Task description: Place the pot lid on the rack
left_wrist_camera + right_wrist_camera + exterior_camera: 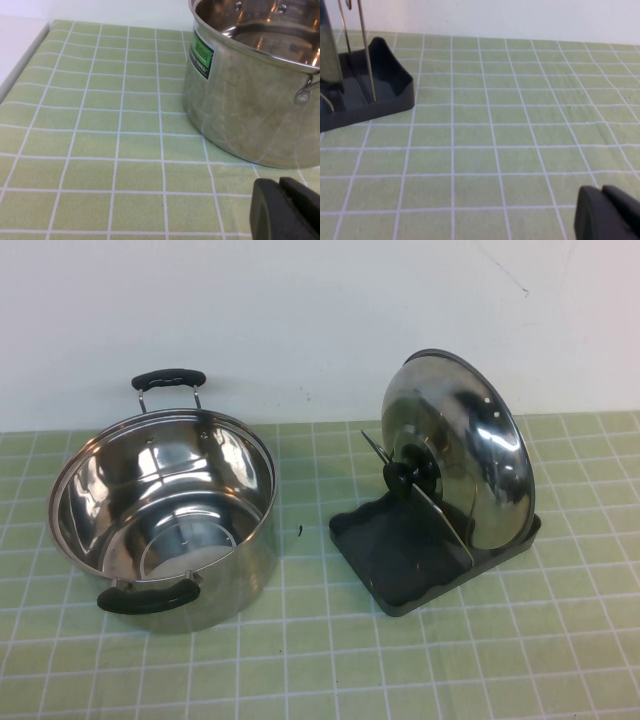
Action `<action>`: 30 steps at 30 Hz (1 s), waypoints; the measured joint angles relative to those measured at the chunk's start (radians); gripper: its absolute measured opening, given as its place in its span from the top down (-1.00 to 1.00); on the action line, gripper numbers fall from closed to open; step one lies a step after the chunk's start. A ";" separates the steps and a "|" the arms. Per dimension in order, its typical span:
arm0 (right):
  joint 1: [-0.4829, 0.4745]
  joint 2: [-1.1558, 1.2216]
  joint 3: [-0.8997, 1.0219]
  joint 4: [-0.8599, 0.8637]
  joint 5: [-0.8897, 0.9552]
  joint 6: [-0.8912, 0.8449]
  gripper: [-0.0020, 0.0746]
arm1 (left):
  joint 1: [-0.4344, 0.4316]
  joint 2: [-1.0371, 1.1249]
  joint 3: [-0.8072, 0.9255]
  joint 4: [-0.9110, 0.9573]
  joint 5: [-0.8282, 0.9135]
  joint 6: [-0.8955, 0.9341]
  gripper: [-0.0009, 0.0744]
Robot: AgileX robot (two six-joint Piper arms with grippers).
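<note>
The shiny pot lid (470, 445) stands on edge in the dark grey rack (400, 555), leaning against the wire uprights (440, 510), its black knob (400, 478) facing the pot. A strip of the lid's edge (327, 50) and the rack's corner (390, 85) show in the right wrist view. Neither arm appears in the high view. My left gripper (280, 190) is shut and empty, low over the cloth beside the pot (250, 95). My right gripper (602, 195) is shut and empty, well away from the rack.
A deep steel pot (165, 515) with two black handles sits open at the left on the green checked cloth (320, 660). A white wall runs behind the table. The cloth's edge (25, 65) shows in the left wrist view.
</note>
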 joint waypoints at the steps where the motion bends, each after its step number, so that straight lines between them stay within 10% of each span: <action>1: 0.000 0.000 0.000 0.000 0.000 0.002 0.95 | 0.000 0.000 0.000 0.000 0.000 0.000 0.98; 30: 0.084 0.000 -0.004 -0.006 0.015 0.053 0.95 | 0.000 0.000 0.000 0.000 0.000 0.004 0.98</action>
